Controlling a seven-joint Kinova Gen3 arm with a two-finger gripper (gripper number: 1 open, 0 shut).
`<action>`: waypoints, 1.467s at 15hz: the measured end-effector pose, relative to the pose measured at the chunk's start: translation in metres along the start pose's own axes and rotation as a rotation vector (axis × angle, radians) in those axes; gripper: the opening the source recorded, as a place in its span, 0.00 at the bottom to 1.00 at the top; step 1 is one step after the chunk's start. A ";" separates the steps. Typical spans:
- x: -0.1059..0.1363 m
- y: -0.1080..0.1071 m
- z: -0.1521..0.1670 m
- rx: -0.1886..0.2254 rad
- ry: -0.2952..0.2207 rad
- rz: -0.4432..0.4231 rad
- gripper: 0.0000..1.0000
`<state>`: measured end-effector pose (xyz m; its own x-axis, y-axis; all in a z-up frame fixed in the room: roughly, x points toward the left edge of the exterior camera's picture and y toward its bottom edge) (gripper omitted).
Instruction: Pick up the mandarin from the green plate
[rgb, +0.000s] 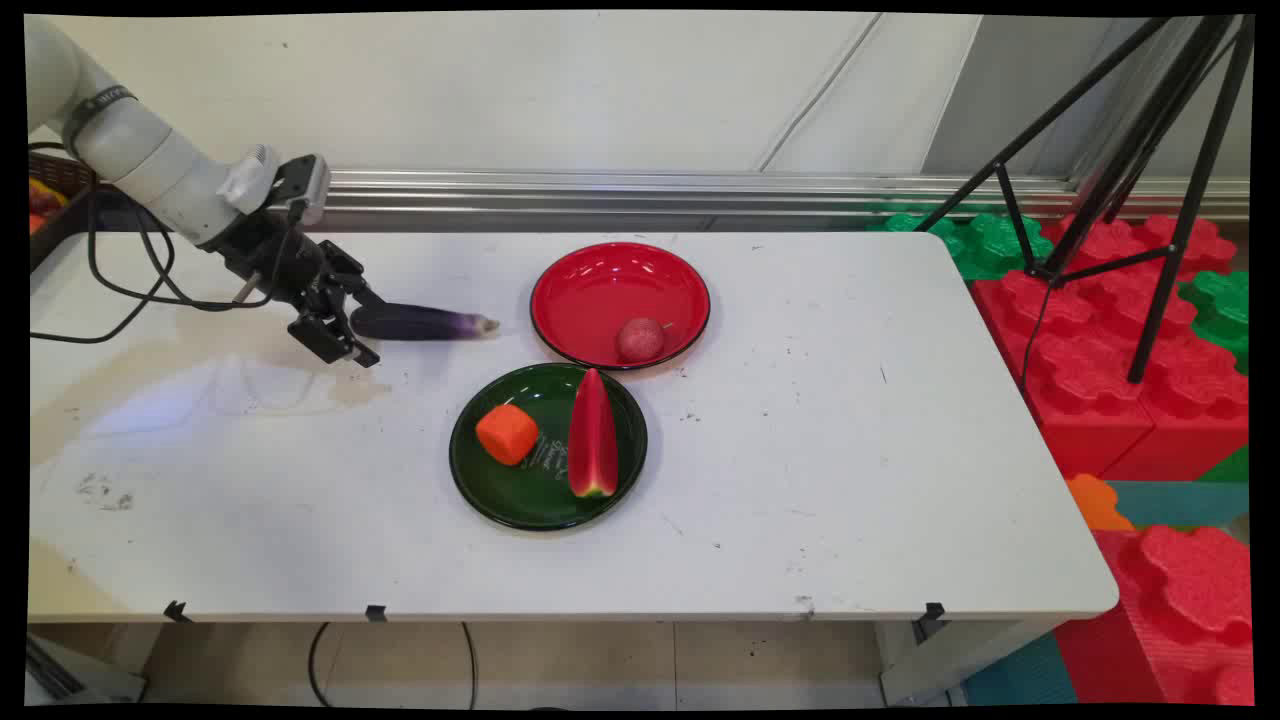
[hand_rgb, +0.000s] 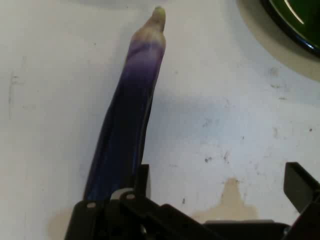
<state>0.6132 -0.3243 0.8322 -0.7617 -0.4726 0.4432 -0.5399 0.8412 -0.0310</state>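
White worktop (rgb: 820, 470), left of frame: gripper (rgb: 347, 327) with jaws spread wide, purple eggplant (rgb: 425, 322) lying just beside one finger, not clasped.

The white arm (rgb: 150, 165) slants down from the upper left of the frame, black cables hanging beneath it. Its black gripper (rgb: 350, 325) sits low at left centre, jaws spread apart.

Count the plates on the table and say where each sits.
2. The red plate sits toward the table's far side, holding a reddish round fruit. The green plate lies just nearer the camera, touching it or nearly so. None seems hidden.
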 end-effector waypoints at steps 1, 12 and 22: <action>0.000 0.001 -0.003 0.000 0.005 -0.001 1.00; 0.021 0.030 -0.047 -0.042 0.093 0.006 1.00; 0.054 0.074 -0.036 -0.106 0.129 0.079 1.00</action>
<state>0.5444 -0.2780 0.8861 -0.7446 -0.3718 0.5544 -0.4342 0.9006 0.0209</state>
